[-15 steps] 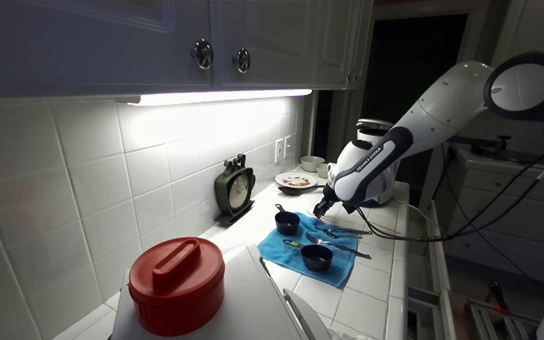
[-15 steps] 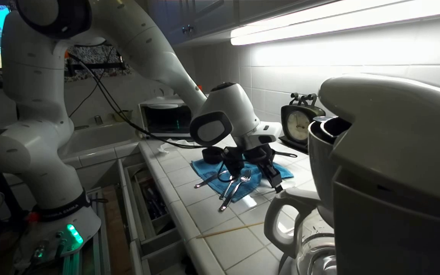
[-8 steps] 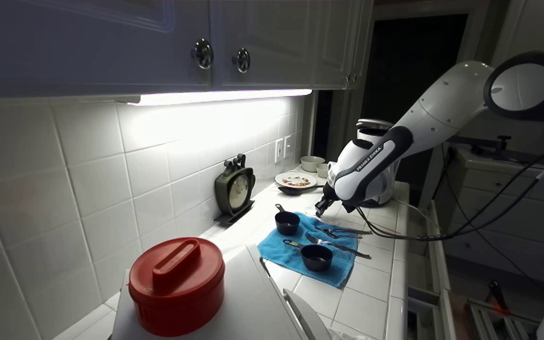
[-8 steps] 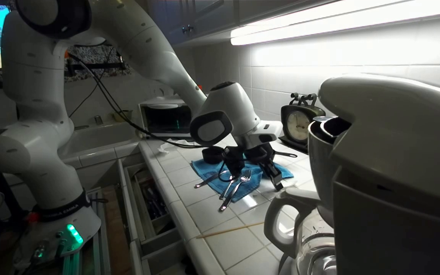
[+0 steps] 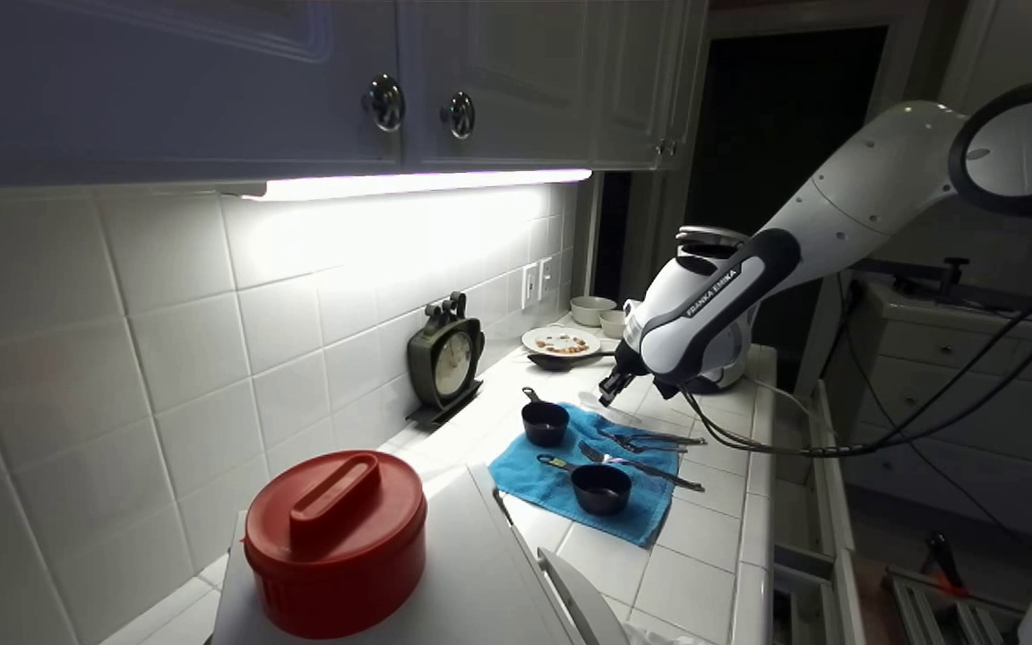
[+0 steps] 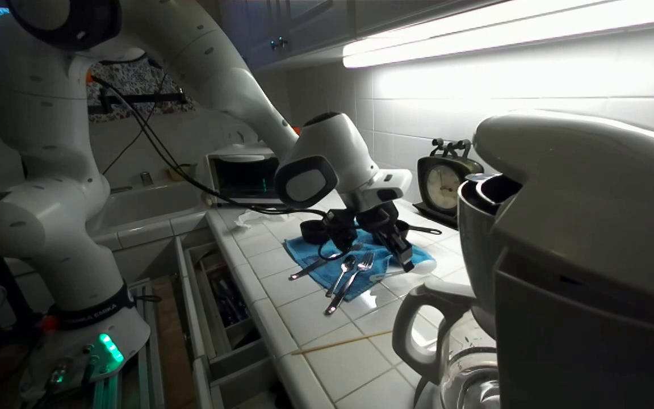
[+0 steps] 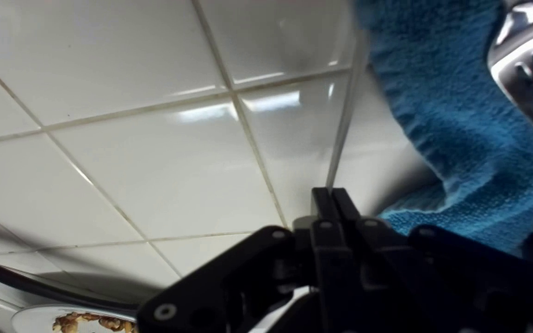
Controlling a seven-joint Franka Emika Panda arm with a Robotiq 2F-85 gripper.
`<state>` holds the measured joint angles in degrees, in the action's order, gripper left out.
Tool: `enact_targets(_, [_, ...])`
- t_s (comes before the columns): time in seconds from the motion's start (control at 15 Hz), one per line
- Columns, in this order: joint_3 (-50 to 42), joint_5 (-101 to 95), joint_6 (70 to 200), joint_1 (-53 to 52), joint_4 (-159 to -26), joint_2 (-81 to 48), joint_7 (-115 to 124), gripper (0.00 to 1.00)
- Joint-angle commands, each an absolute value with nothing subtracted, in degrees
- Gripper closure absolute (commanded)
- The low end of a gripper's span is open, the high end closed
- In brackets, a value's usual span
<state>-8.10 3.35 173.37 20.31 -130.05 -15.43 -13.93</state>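
Beside the blue towel (image 7: 465,134), we log fingers (image 7: 322,208) clenched on a white spoon (image 6: 426,266) over the tiled surface (image 7: 164,180); metal fork (image 6: 365,262) partly on towel.

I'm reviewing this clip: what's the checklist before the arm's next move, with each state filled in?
1. Hold: gripper closed on the white spoon: ok.
2. Lift: white spoon fully off the counter: cannot tell.
3. Clearance: metal fork apart from the gripper: ok, it lies on the towel.
4. Surface: towel lying flat: not ok, its edge is rumpled.
5. Neighbours: two black cups standing upright on the towel: ok.
6. Below: drawer shut: not ok, it stands open.
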Motion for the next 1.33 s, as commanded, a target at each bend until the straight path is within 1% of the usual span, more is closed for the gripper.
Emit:
enact_targets(0.0, [-6.0,4.3,172.8,21.6,-134.5,-10.2,-16.8,0.94])
enact_targets(0.47, [-6.0,3.8,173.2,21.3,-137.0,-7.2,-18.7,0.94])
enact_targets(0.53, [-6.1,3.9,173.5,21.4,-137.0,-7.4,-18.8,0.86])
enact_targets(0.6, [-5.9,4.4,173.8,21.8,-136.9,-7.7,-19.3,0.68])
enact_targets(0.67, [-6.2,4.1,174.0,21.9,-136.7,-8.2,-19.3,0.67])
enact_targets(0.87, [-5.5,5.0,174.6,23.1,-136.1,-9.3,-20.4,0.48])
enact_targets(1.07, [-5.4,5.0,174.8,23.8,-135.4,-10.6,-20.4,0.25])
enact_targets(1.27, [-5.6,4.8,176.1,24.1,-134.3,-12.7,-19.4,0.05])
